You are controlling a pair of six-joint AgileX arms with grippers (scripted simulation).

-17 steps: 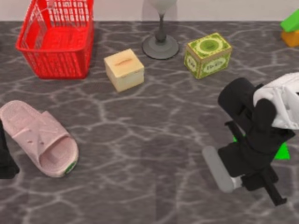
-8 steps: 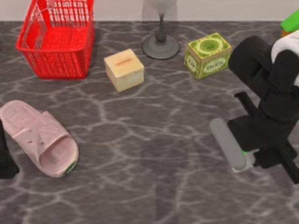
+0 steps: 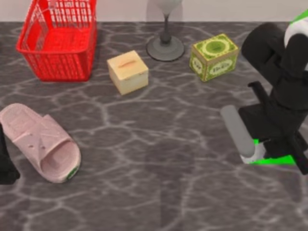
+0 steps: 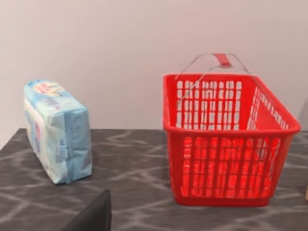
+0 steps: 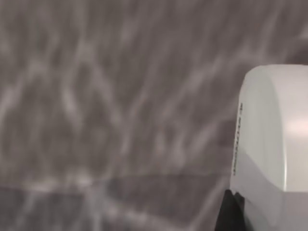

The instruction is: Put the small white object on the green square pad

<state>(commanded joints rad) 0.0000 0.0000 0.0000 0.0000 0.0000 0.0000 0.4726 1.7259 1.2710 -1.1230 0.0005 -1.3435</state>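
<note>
The small white object is a short, rounded thing seen at my right fingertips in the top view, near the green square pad. My right gripper is shut on it at the table's right side, above the pad. The white object overlaps the pad's left edge, and the arm hides most of the pad. In the right wrist view the white object fills the side beside a dark finger. My left gripper stays parked at the left edge.
A red basket stands at the back left and a pink slipper lies at the left. A cream cube box, a grey lamp base and a green patterned box line the back. A blue-white packet shows beside the basket.
My right arm has carried the white object away from the front edge and to the right. A strip of the green pad now shows beneath the gripper.
</note>
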